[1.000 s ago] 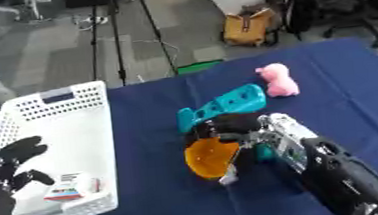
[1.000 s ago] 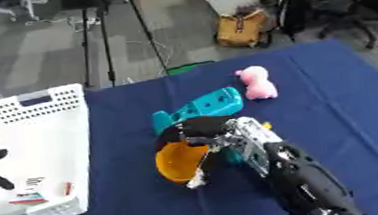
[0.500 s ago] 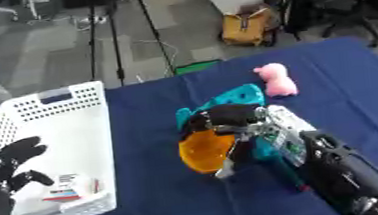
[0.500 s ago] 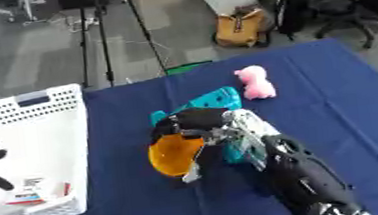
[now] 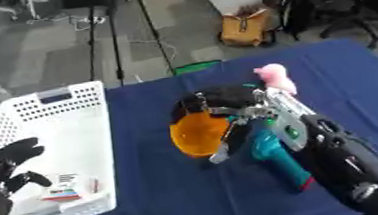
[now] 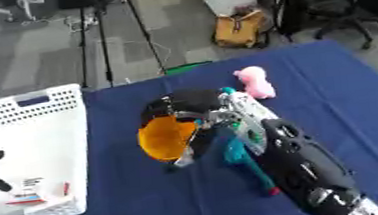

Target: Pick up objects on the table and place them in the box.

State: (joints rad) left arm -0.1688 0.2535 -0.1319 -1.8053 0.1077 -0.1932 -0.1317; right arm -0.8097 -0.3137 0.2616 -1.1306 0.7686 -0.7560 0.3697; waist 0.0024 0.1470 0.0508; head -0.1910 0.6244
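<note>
My right hand (image 5: pixel 224 101) is shut on an orange bowl-shaped thing (image 5: pixel 196 133), its fingers curled over the rim, holding it above the blue cloth at mid-table. A teal object with a red tip (image 5: pixel 278 159) lies on the cloth, partly hidden by my right forearm. A pink soft toy (image 5: pixel 274 76) rests further back, to the right of the hand. The white perforated box (image 5: pixel 52 101) stands at the left, apart from the orange thing. My left hand (image 5: pixel 8 159) shows at the lower left beside the box, fingers relaxed and holding nothing.
Inside the box lies a small white packet with red marks (image 5: pixel 66 190). The blue cloth (image 5: pixel 150 204) covers the table. Beyond the far edge are tripod legs, a yellow-brown bag (image 5: pixel 246 28) and office chairs on the floor.
My right hand has carried the orange thing up and slightly left, toward the box. The pink toy, the box and my left hand have stayed put.
</note>
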